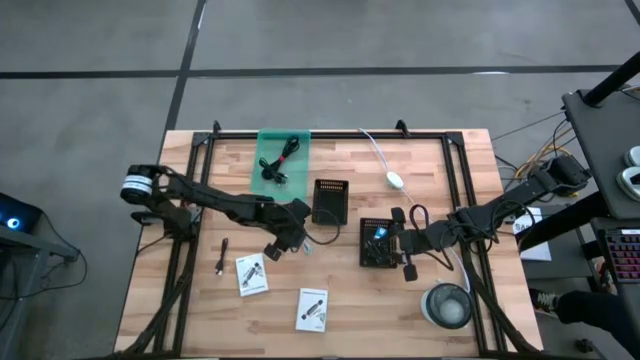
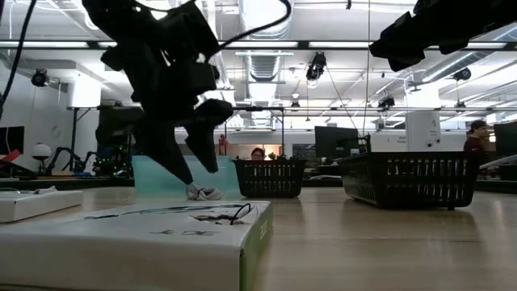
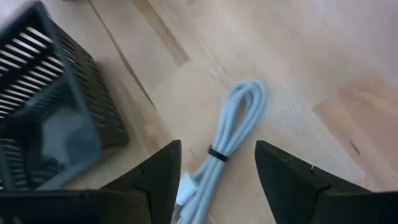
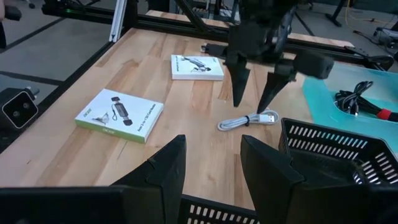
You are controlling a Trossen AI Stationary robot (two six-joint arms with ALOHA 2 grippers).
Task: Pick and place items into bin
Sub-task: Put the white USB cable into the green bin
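A white coiled cable point(image 3: 233, 127) bound by a black tie lies flat on the wood. My left gripper point(image 3: 214, 186) is open and points down over it, one finger on each side of the coil, close above it point(image 4: 249, 120). In the high view this gripper point(image 1: 285, 240) is left of the small black bin point(image 1: 330, 200). My right gripper point(image 4: 211, 174) is open and hovers by the second black bin point(image 1: 378, 242). Black and red-black cables point(image 1: 280, 160) rest on a green mat. Two white packets point(image 1: 252, 275) point(image 1: 312, 308) and a thin black stick point(image 1: 221, 257) lie flat near the front.
A white oval on a cord point(image 1: 395, 180) lies toward the far side, and a round clear container point(image 1: 447, 305) stands at the near right. A black frame point(image 1: 330, 133) runs along the table's far and side edges. Bare wood lies between the packets and the bins.
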